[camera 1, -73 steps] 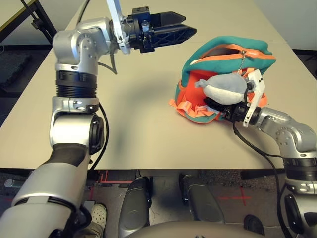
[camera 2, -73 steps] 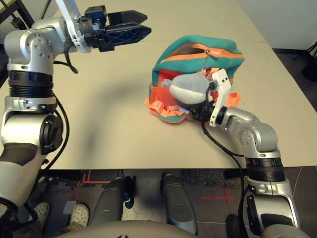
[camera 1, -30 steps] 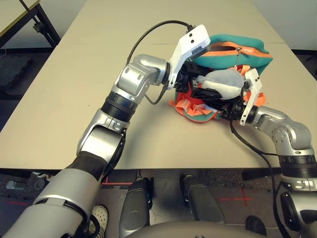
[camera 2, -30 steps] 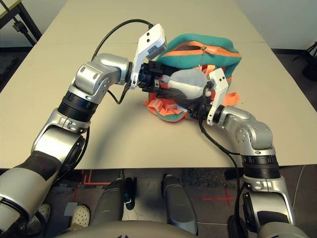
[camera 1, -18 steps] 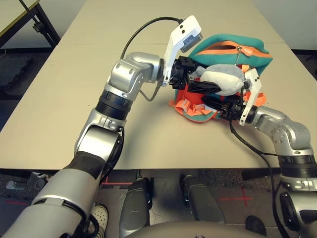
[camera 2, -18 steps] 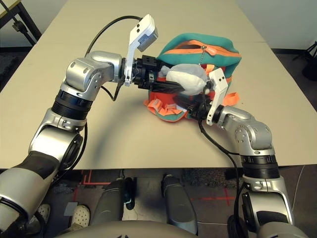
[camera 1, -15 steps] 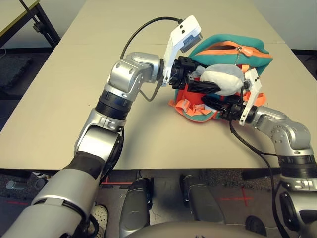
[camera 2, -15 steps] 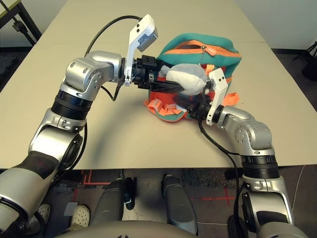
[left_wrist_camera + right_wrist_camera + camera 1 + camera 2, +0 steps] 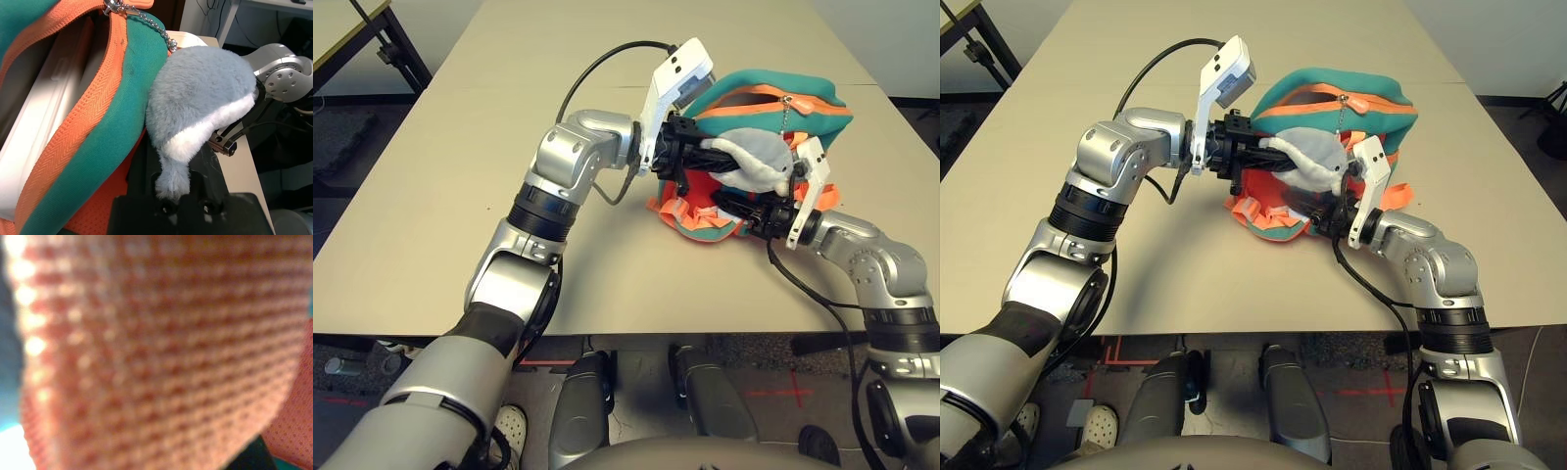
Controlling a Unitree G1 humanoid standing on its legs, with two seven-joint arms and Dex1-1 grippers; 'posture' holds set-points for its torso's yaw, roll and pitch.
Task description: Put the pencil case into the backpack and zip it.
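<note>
The orange and teal backpack (image 9: 759, 86) stands on the table with its orange zipper open along the top; a bead chain (image 9: 146, 25) hangs from the zip pull. Inside the opening a flat white pencil case (image 9: 41, 122) shows. My left gripper (image 9: 707, 157) reaches in from the left and is shut on the thin end of the grey plush animal (image 9: 756, 157) on the backpack's front. My right gripper (image 9: 740, 207) is pushed into the backpack's lower front, shut on its orange fabric (image 9: 156, 347), which fills the right wrist view.
The beige table (image 9: 460, 196) stretches wide to the left of the backpack and behind it. Orange straps (image 9: 690, 211) lie bunched at the backpack's foot. The table's near edge runs just under my right forearm (image 9: 862, 250).
My left arm came down from high at the far left to the backpack, and its gripper has taken hold of the plush's end and turned it. My right arm has stayed put.
</note>
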